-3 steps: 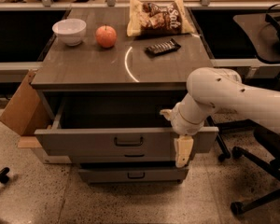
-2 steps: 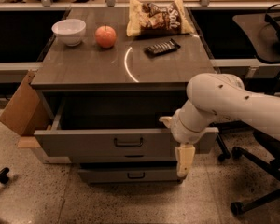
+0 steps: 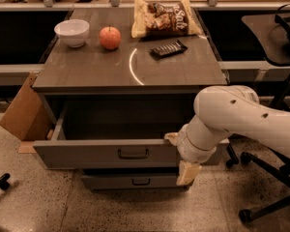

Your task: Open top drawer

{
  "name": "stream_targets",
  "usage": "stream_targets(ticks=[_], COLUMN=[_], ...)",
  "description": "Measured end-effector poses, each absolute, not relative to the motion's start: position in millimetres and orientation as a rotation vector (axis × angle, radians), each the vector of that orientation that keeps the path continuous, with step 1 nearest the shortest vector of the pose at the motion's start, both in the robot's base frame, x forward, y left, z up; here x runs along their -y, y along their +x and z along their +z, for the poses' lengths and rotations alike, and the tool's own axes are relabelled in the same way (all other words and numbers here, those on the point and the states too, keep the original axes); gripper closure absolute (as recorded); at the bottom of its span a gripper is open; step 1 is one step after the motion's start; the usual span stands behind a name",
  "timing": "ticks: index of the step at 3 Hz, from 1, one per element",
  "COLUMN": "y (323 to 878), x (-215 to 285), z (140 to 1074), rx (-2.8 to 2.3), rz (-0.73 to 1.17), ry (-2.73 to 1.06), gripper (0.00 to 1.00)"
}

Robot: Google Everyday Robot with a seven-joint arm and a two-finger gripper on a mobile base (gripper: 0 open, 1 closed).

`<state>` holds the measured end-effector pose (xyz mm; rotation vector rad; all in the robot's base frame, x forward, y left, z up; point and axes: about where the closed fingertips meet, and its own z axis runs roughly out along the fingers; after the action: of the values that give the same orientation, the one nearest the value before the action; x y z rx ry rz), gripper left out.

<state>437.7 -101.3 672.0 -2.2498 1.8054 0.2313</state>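
Observation:
The top drawer [image 3: 87, 153] of the grey cabinet stands pulled out toward me. Its dark bar handle [image 3: 133, 153] sits at the middle of the wide flat front, and the deep box behind it is dark inside. My gripper [image 3: 180, 155] is at the right end of the drawer front, to the right of the handle and not on it. One pale fingertip [image 3: 171, 138] shows by the front's top edge and the other [image 3: 187, 172] hangs below its bottom edge, so the gripper is open. My white arm [image 3: 232, 117] comes in from the right.
A lower drawer [image 3: 111, 181] sits shut beneath. On the cabinet top [image 3: 87, 69] are a white bowl [image 3: 72, 32], an apple [image 3: 109, 37], a chip bag [image 3: 164, 17] and a dark bar [image 3: 168, 49]. A cardboard box [image 3: 24, 111] leans at the left and a chair base [image 3: 270, 197] stands at the right.
The top drawer has come out a little further toward me. My gripper has moved with it, lower in the view.

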Motion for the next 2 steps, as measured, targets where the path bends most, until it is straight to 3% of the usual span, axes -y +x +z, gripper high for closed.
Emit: stream_targets(ticks=[2], y=[424.8], x=[101.9], z=[675.7], rx=[-1.811], rz=[0.226], ry=[-2.249], gripper=[0.81])
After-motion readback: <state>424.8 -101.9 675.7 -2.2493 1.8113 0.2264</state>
